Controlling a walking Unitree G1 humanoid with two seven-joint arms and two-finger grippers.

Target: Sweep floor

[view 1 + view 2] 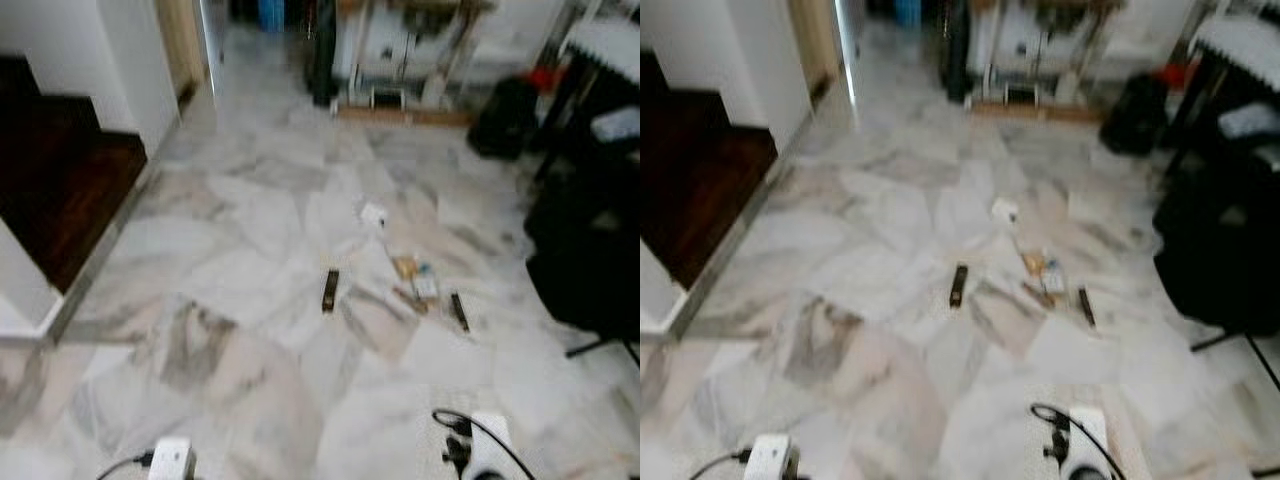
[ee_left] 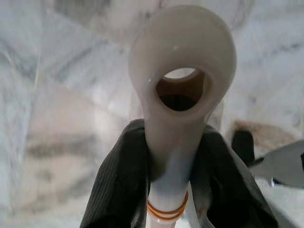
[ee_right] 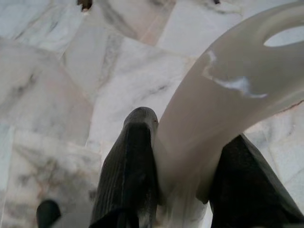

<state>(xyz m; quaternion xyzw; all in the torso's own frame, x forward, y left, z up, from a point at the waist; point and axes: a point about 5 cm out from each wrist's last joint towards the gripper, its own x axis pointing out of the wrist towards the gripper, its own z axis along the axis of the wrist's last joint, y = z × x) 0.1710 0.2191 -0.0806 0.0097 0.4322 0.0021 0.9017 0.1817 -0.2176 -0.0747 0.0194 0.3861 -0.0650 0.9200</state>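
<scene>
Clearly both end effectors pinch white handles: left end effector (image 2: 175, 156), right end effector (image 3: 183, 161); blurred walking risks scattering the litter (image 1: 415, 285) across the floor (image 1: 250, 340).

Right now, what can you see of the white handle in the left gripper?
The glossy white plastic handle with an oval hanging hole stands out between the left gripper's two black ribbed fingers, which are shut on its neck from both sides. Its end widens into a rounded loop. Two thin orange rings circle the shaft below the grip. Grey-veined white marble floor lies behind it.
</scene>
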